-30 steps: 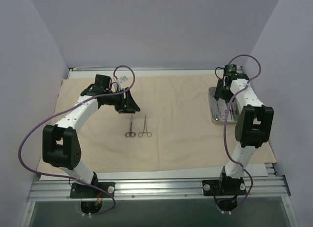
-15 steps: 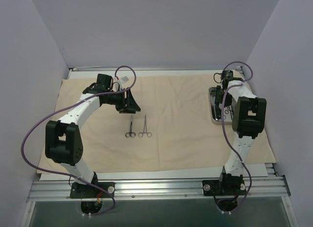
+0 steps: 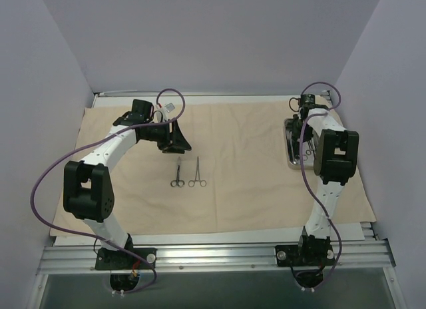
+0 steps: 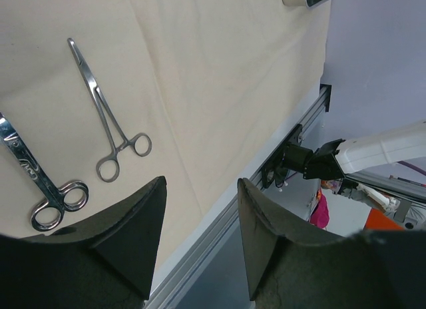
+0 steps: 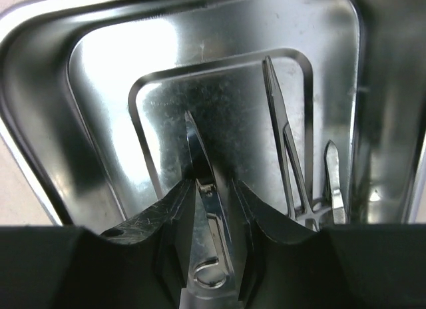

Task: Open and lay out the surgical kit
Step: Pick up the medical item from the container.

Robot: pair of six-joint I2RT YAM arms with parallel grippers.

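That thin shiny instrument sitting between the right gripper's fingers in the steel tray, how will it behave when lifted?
Probably stiff and light: the instrument is a pair of polished metal scissors. Likely slippery, since it and the tray are mirror-smooth, so it may swivel between the right gripper's narrow fingers or skid.

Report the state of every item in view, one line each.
Cloth wrap, unfolded and spread flat.
Steel tray, upright on the cloth, instruments inside.
Scissors, closed, lying flat on the cloth.
Forceps, closed, lying beside the scissors, not touching them.
Left gripper, open, empty, above the cloth.
Right gripper, down in the tray, fingers flanking a flat instrument; grip unclear.
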